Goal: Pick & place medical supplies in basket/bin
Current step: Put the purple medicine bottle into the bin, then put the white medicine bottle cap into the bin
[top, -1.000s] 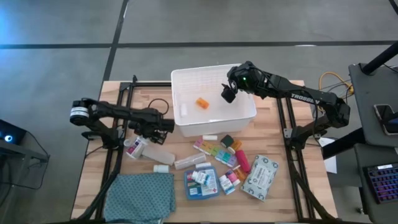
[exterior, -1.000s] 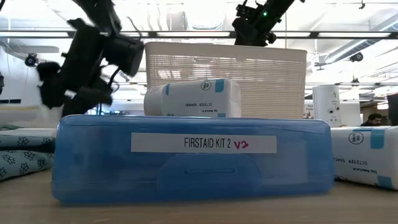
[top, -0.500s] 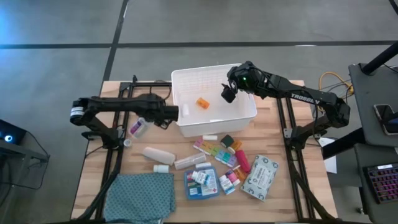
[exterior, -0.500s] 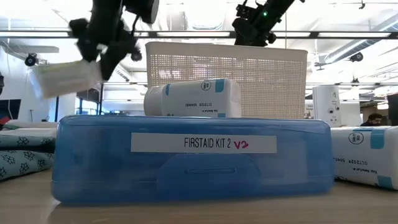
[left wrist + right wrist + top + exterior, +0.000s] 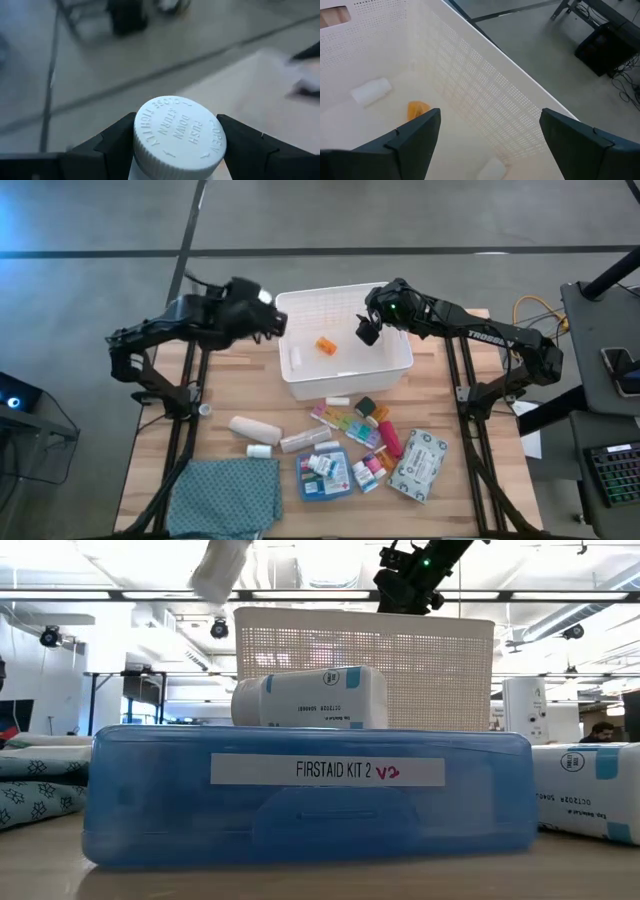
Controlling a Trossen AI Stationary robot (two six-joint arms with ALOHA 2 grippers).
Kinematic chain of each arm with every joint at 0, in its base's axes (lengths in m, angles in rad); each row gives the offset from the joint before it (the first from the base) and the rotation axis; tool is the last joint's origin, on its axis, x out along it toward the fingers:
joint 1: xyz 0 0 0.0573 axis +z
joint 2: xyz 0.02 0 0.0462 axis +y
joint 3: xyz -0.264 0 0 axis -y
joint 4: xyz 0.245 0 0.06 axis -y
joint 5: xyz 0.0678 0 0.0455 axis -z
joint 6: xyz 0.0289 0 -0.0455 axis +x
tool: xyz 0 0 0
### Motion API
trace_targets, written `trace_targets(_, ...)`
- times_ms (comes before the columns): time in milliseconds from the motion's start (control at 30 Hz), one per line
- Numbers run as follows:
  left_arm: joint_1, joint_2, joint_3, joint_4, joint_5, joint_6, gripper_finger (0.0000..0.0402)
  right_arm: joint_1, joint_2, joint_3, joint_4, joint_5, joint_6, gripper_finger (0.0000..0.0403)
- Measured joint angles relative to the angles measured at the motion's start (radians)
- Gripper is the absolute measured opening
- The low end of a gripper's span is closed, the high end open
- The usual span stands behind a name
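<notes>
My left gripper [image 5: 258, 308] is raised beside the far left corner of the white bin [image 5: 300, 385] and is shut on a white bottle [image 5: 177, 135], which shows tilted at the top of the low view [image 5: 222, 568]. My right gripper [image 5: 368, 330] hangs open over the bin's right half [image 5: 485, 85], touching nothing. An orange container [image 5: 326, 346] and a small white item [image 5: 371, 91] lie on the bin's floor. On the table in front of the bin lie a white tube [image 5: 255, 428], the pill organiser strip [image 5: 350, 425], the blue first-aid box [image 5: 323, 473] and the wipes pack [image 5: 418, 465]. My left gripper pinches the white bottle at its cap end [image 5: 150, 150] between the two fingers [image 5: 117, 142], one on each side. The ribbed cap, marked "push down & turn", faces the wrist, so the bottle's body reaches out beyond the fingertips. It is lifted clear of the table and tilted.
A teal patterned cloth [image 5: 230, 495] lies folded at the near left of the table. The first-aid box [image 5: 310, 795], with a white bottle [image 5: 310, 698] on it, fills the low view. Black frame rails run along both table sides. Bare wood shows left of the bin.
My left gripper has taken the white bottle from the table left of the bin and risen with it, swinging toward the far edge up to the bin's far left corner. The bottle is lifted clear.
</notes>
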Motion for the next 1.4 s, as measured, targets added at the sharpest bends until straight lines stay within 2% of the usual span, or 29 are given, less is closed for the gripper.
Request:
trace_targets(133,-0.007,0.0,-0.002,0.309,0.018,0.309,0.0233,0.0,0.0,0.0,0.0,0.001,0.0,0.0329)
trace_targets(233,-0.003,0.007,-0.043,0.466,0.08,0.436,0.0233,0.0,0.0,0.0,0.0,0.007,0.001,0.0329)
trace_targets(467,0.021,0.008,-0.226,0.744,0.276,0.515,0.0234,0.0,0.0,0.0,0.0,0.008,0.001,0.0329)
trace_targets(600,0.037,0.008,-0.363,0.873,0.323,0.516,0.0234,0.0,0.0,0.0,0.0,0.008,-0.001,0.0329)
trace_targets(767,0.042,0.007,-0.486,0.892,0.328,0.467,0.0234,0.0,0.0,0.0,0.0,0.008,-0.003,0.0329)
trace_targets(933,0.041,0.004,-0.541,0.892,0.347,0.464,0.0243,0.0,0.0,0.0,0.0,0.008,-0.003,0.0329)
trace_targets(1233,0.041,0.003,-0.529,0.884,0.367,0.443,0.026,0.0,0.0,0.0,0.0,0.007,-0.003,0.0329)
trace_targets(1333,0.041,0.003,-0.503,0.814,0.369,0.445,0.026,0.0,0.0,0.0,-0.001,0.007,0.0,0.0329)
trace_targets(1400,0.04,0.003,-0.476,0.709,0.371,0.441,0.0261,0.0,0.0,0.0,-0.002,0.007,0.0,0.0329)
